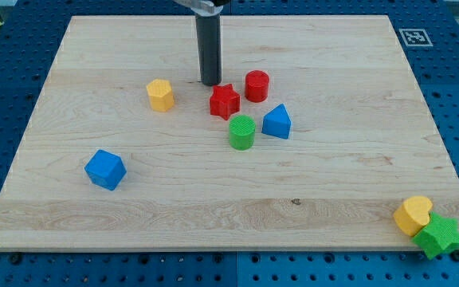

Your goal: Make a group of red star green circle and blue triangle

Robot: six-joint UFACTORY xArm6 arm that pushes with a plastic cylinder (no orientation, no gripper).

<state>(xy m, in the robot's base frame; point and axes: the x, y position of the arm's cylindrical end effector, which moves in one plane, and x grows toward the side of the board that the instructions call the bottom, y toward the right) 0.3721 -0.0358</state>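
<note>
My tip (pixel 210 82) rests on the board (pixel 333 183) in the upper middle of the frame, just up-left of the red star (pixel 224 101). The red cylinder (pixel 256 85) sits just right of the star, slightly higher. Below the star stands the green circle (pixel 241 131), with the blue triangle (pixel 277 122) close on its right. The yellow hexagon (pixel 160 94) lies left of the star, the blue cube (pixel 105 169) at lower left. In the lower right corner the yellow heart (pixel 413 214) touches the green star (pixel 439 237)
</note>
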